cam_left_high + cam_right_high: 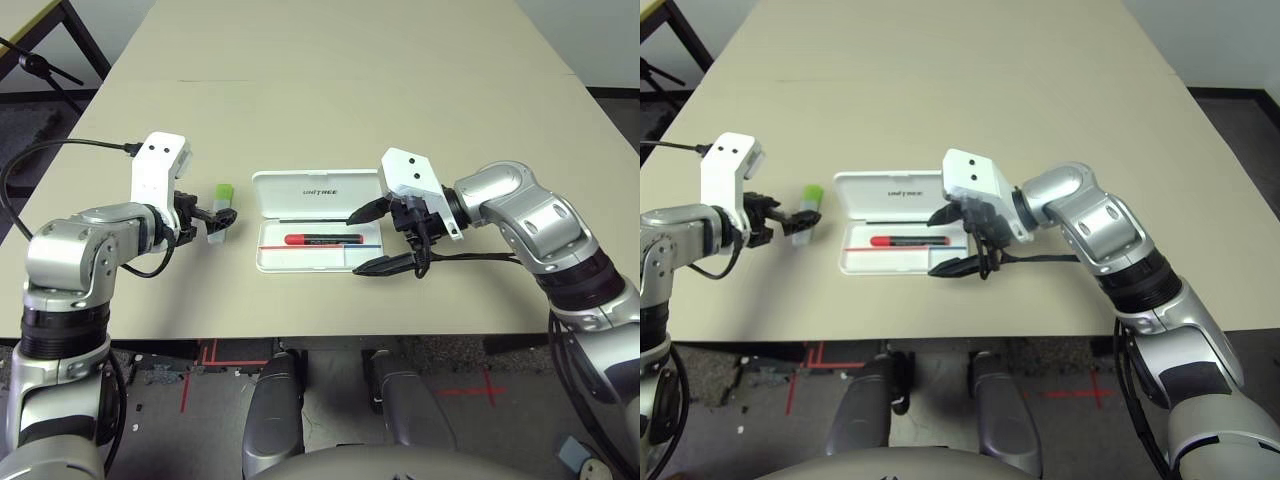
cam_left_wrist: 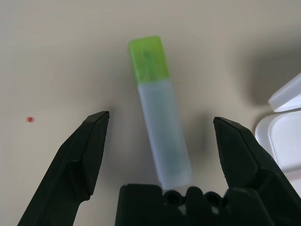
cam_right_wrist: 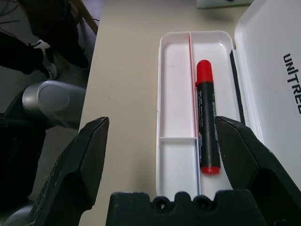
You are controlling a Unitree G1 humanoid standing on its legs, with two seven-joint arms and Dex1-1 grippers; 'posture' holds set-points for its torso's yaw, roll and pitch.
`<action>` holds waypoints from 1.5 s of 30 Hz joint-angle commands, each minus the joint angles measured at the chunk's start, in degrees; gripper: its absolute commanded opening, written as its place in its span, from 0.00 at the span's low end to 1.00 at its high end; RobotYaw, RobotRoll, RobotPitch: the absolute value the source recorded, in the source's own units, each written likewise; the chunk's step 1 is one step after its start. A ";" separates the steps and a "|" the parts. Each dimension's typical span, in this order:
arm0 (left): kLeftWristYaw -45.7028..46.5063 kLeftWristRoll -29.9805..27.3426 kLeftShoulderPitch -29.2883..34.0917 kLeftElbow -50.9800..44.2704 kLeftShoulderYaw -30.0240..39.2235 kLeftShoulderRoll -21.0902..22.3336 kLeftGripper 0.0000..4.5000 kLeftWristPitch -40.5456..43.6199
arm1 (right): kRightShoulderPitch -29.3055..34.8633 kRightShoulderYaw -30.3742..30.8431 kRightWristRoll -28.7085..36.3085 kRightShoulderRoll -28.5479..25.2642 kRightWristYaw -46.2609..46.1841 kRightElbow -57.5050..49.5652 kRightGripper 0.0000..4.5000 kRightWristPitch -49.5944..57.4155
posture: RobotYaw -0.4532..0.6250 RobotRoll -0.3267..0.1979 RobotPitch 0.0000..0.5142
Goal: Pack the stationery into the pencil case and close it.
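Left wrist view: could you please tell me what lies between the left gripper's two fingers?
The white stick with the lime-green cap lies on the table between the left gripper's open fingers, as the left wrist view shows.

glossy white plastic pencil case, smooth matt beige table, shiny silver metallic arms
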 commanded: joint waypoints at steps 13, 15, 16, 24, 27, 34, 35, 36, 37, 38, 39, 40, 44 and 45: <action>3.92 5.29 -3.87 12.51 -2.19 -3.44 1.00 -6.63 | 2.22 -0.01 1.08 -1.49 -2.37 -3.76 0.99 1.76 | 0.36 0.62 0.39; 3.50 5.89 -3.49 13.09 -3.62 -3.18 0.96 -7.64 | 2.30 -0.10 1.12 -1.66 -2.59 -3.96 1.00 1.87 | 0.36 0.62 0.39; 3.32 6.15 -3.30 13.33 -4.22 -3.04 0.91 -8.07 | 2.30 -0.11 1.15 -1.73 -2.71 -4.01 1.00 1.90 | 0.35 0.62 0.39; 0.25 6.86 -1.15 12.42 -7.47 0.05 0.27 -9.99 | 2.03 0.04 1.28 -1.84 -3.11 -3.75 1.00 1.67 | 0.36 0.62 0.38; -1.73 6.92 0.21 11.69 -7.92 2.95 0.24 -11.36 | 1.90 0.12 1.18 -1.72 -3.17 -3.48 1.00 1.48 | 0.37 0.62 0.38; -14.27 7.16 7.89 10.48 -8.52 14.89 0.24 -25.27 | 1.68 0.31 0.75 -1.04 -3.79 -2.59 1.00 0.50 | 0.38 0.62 0.39; -15.91 7.54 8.96 11.00 -8.36 16.64 0.24 -27.36 | 1.65 0.33 0.76 -1.01 -3.85 -2.52 1.00 0.42 | 0.38 0.62 0.40; -17.37 7.92 9.84 11.79 -7.99 18.38 0.24 -28.88 | 1.63 0.36 0.76 -1.02 -3.88 -2.42 1.00 0.32 | 0.38 0.62 0.40; -18.57 8.20 10.56 12.53 -7.56 19.78 0.24 -30.27 | 1.61 0.39 0.75 -1.03 -3.90 -2.33 1.00 0.22 | 0.39 0.62 0.40; -19.69 8.28 11.16 13.15 -7.11 20.86 0.24 -31.63 | 1.59 0.43 0.72 -1.03 -3.91 -2.23 1.00 0.12 | 0.39 0.62 0.40; -20.90 8.31 11.92 13.66 -6.57 22.08 0.24 -32.93 | 1.57 0.49 0.66 -1.05 -3.90 -2.12 1.00 0.00 | 0.39 0.62 0.40; -21.87 8.38 12.57 14.11 -6.09 23.08 0.24 -33.93 | 1.56 0.54 0.61 -1.07 -3.88 -2.02 1.00 -0.10 | 0.39 0.62 0.40; -27.56 7.94 16.54 14.68 -3.42 27.09 0.24 -39.98 | 1.46 0.69 0.48 -1.08 -3.80 -1.63 1.00 -0.51 | 0.40 0.62 0.40; -28.90 7.85 17.53 14.54 -2.81 27.80 0.24 -41.37 | 1.42 0.71 0.46 -1.07 -3.77 -1.49 1.00 -0.65 | 0.40 0.62 0.39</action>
